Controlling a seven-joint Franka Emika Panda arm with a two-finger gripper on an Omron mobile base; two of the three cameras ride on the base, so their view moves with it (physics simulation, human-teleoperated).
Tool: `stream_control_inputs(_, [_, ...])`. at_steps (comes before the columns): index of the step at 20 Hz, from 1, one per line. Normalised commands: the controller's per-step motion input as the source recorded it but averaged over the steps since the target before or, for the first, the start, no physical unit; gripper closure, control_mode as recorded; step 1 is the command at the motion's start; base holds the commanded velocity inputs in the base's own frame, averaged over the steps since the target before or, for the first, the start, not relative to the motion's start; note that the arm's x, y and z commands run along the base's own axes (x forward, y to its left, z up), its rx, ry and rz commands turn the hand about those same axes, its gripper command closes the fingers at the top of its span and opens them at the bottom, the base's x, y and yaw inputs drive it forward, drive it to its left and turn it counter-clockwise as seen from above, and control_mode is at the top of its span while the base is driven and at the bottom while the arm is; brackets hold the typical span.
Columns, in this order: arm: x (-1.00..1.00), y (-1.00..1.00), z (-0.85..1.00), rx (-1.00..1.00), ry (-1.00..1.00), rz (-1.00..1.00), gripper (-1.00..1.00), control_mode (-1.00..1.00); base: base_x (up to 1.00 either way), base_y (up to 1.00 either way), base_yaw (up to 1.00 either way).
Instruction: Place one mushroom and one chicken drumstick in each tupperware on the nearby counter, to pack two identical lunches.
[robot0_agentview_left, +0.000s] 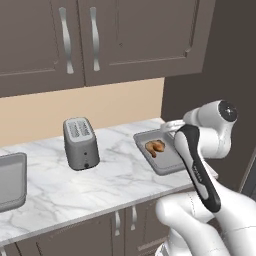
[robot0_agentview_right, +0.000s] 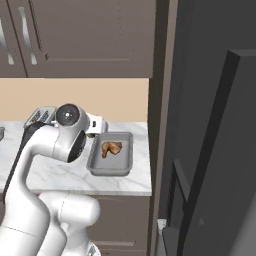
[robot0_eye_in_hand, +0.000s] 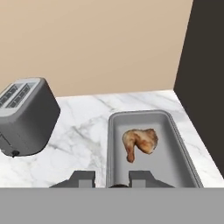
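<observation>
The gripper hangs over the near end of the right-hand tupperware, its two finger tips drawn close together at the bottom of the hand view; a small dark rounded shape sits between them at the frame edge, too little of it showing to tell whether it is a mushroom, so I cannot say what, if anything, is pinched; the jaws read as nearly shut; inside this tray lies one chicken drumstick, ahead of the gripper and slightly to its right, thick end toward the far wall, thin end pointing back toward the gripper; the tray's long axis runs straight away from the hand, so open tray floor lies directly below and just ahead of the finger tips; the second tupperware sits well apart at the left end of the surface, beyond the toaster; if a mushroom is carried, a drop beside the drumstick looks the likely move
</observation>
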Motion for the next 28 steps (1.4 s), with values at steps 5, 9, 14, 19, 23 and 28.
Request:
stream_control_inputs(5, [0.37, -0.13, -0.39, 0.00, 0.03, -0.03, 1.00, -1.00, 0.00, 0.00, 0.00])
stream_control_inputs(9, [0.39, -0.10, -0.39, 0.00, 0.07, -0.04, 1.00, -1.00, 0.00, 0.00, 0.00])
stream_control_inputs(14, [0.41, -0.08, -0.43, 0.00, 0.07, -0.02, 1.00, -1.00, 0.00, 0.00, 0.00])
stream_control_inputs(19, [0.20, -0.01, -0.46, 0.00, 0.06, -0.01, 1.00, -1.00, 0.00, 0.00, 0.00])
stream_control_inputs(23, [0.16, 0.00, -0.46, 0.00, 0.04, 0.00, 1.00, -1.00, 0.00, 0.00, 0.00])
stream_control_inputs(28, [0.25, -0.03, -0.41, 0.00, 0.03, 0.00, 1.00, -1.00, 0.00, 0.00, 0.00])
